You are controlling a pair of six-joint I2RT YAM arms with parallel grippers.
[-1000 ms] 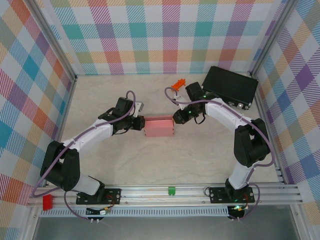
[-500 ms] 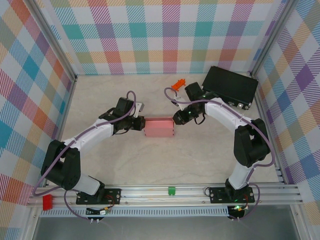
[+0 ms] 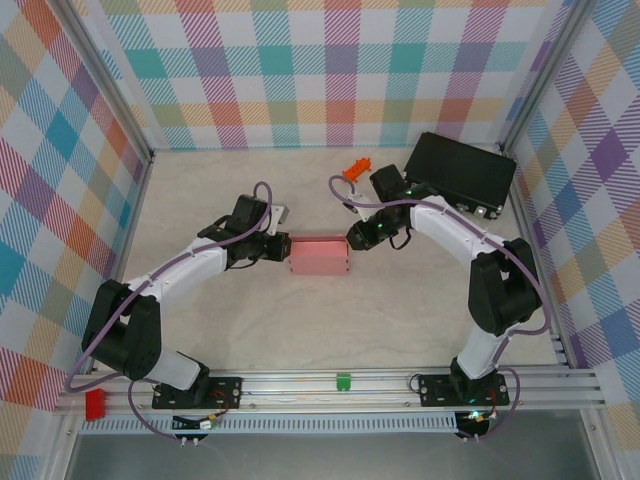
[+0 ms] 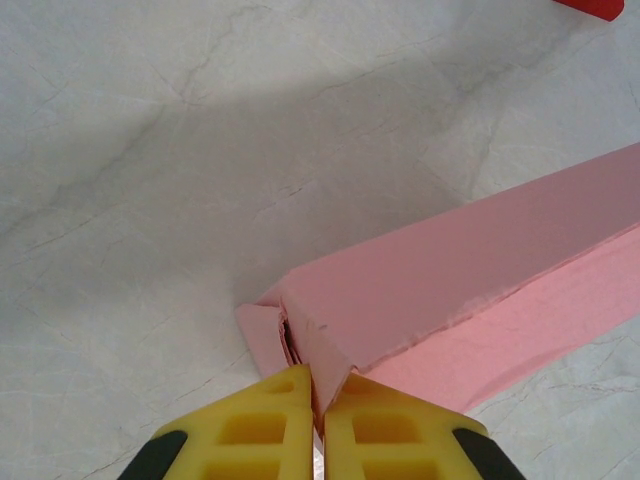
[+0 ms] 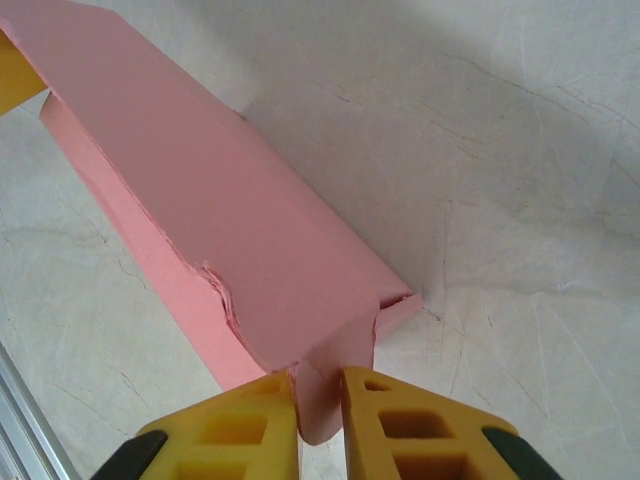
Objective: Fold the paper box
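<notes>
1. The pink paper box [image 3: 318, 254] is seen lying on the counter [image 3: 330, 320] at the centre of the top view, between the two arms.
2. The flap at its left end is pinched by the left end effector [image 4: 318, 388], fingers pressed nearly together.
3. The flap at its right end is pinched likewise by the right end effector [image 5: 320, 392].

The paper box [image 3: 318, 255] is lying across the middle of the table [image 3: 330, 320]. The left gripper [image 3: 283, 249] is sitting at its left end and the right gripper [image 3: 352, 238] at its right end, each with an end flap between its fingers. Behind the right gripper, the hard case [image 3: 460, 172] is resting in the far right corner, and what may be a small connector [image 3: 355, 171] is lying to its left.
</notes>
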